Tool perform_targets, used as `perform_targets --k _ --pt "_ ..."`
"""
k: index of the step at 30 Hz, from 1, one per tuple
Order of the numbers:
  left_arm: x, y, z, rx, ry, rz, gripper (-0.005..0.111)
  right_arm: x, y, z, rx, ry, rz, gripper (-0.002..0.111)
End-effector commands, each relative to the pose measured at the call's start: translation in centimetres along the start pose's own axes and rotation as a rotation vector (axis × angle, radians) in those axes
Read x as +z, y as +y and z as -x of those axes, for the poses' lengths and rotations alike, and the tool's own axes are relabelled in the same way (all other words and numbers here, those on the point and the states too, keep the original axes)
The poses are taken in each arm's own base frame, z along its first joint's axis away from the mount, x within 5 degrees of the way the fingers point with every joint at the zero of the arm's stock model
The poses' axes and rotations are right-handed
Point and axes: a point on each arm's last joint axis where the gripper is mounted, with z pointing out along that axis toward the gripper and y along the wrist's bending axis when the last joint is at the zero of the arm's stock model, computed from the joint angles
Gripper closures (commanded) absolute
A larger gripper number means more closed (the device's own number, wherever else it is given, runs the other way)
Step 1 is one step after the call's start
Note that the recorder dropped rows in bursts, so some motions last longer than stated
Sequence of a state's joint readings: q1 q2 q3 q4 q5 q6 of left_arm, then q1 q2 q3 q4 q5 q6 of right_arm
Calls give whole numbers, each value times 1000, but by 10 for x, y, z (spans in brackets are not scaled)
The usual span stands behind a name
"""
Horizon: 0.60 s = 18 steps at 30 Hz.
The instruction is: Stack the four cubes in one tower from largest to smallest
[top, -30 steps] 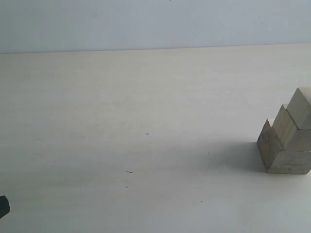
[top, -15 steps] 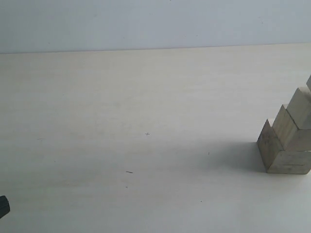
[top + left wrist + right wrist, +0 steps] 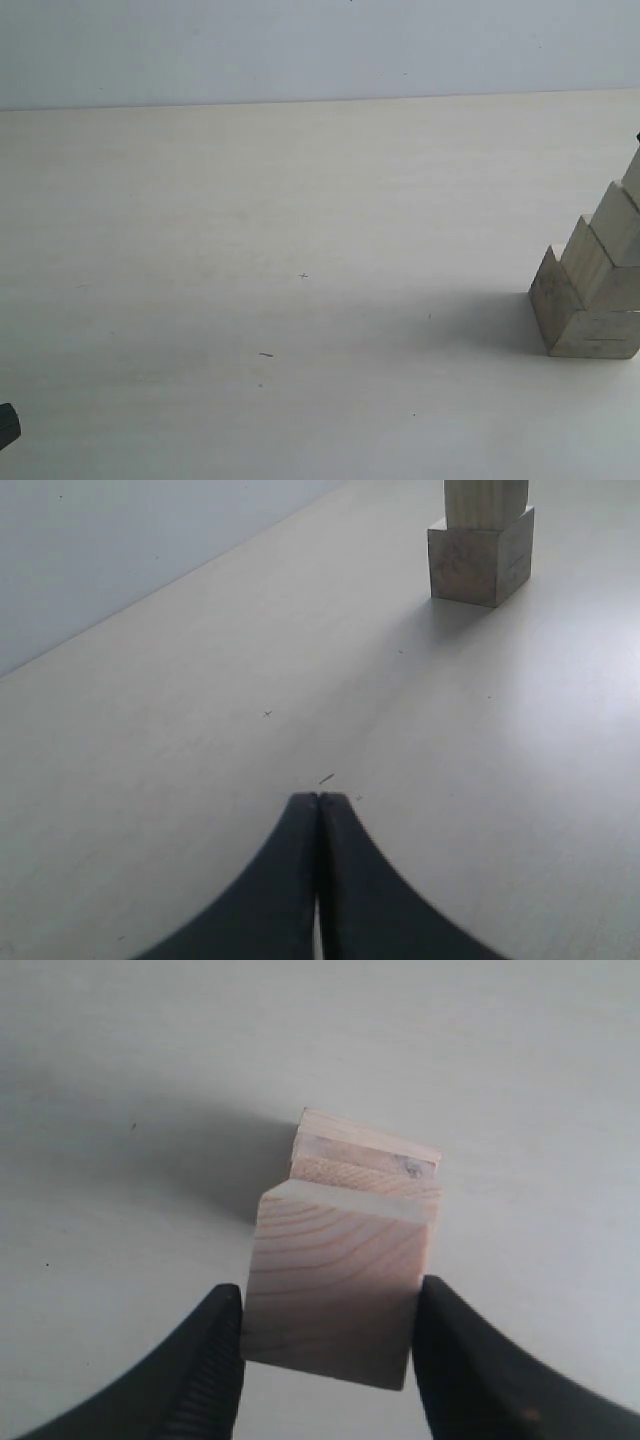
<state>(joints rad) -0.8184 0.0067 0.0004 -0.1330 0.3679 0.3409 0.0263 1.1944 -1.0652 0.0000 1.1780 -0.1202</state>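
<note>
A stepped tower [image 3: 590, 300] of three pale wooden cubes stands at the right edge of the exterior view, biggest at the bottom. A fourth, smallest cube [image 3: 633, 180] shows at that edge just over the top one. Whether it rests on the stack I cannot tell. In the right wrist view my right gripper [image 3: 330, 1290] is shut on this cube [image 3: 335, 1280], one finger on each side, with the tower's steps [image 3: 365, 1155] below it. My left gripper [image 3: 318, 798] is shut on nothing, low over the table, far from the tower [image 3: 480, 560]. Its dark tip [image 3: 5, 425] shows at the lower left.
The pale table [image 3: 300, 250] ends at a grey wall [image 3: 300, 50] behind. A few small dark specks [image 3: 266, 354] mark its surface. The tower stands partly cut off by the right edge of the exterior view.
The smallest cube has come into the exterior view at the right edge, over the three stacked cubes. The left gripper's tip has stayed still.
</note>
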Motion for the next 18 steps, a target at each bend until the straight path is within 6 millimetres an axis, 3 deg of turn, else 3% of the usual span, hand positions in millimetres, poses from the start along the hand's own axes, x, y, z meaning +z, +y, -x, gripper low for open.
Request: perform_targets --k 1,9,18 --pt "-1 0 1 -5 -13 4 107 -1 -1 2 -6 -11 -3 99" --pt "-1 0 1 -5 -13 4 107 -1 -2 2 -8 -10 -8 98" --pt "-1 0 1 -5 -13 4 107 -1 -2 2 -7 -10 -10 65"
